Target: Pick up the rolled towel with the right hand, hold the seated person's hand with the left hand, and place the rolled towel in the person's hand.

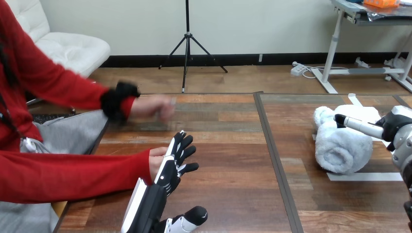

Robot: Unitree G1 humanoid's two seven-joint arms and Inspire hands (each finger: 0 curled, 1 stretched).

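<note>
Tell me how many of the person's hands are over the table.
2. The farther hand is raised over the table, apart from the robot. The nearer hand is at the left edge, mostly hidden behind the left robot hand.

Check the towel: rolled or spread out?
Rolled: the towel lies on its side on the table as a thick white cylinder, not spread flat.

We identify the left hand (pixel 170 167) by its black frame, the white shells on its back, and jointed fingers banded black and white. Its thumb carries a white shell and a black tip. The left forearm (pixel 145 206) shows a dark casing with a white edge panel. The right hand (pixel 388 127) has a black body, a white finger tipped black, and adjoins a rounded silver right forearm (pixel 404 145).
</note>
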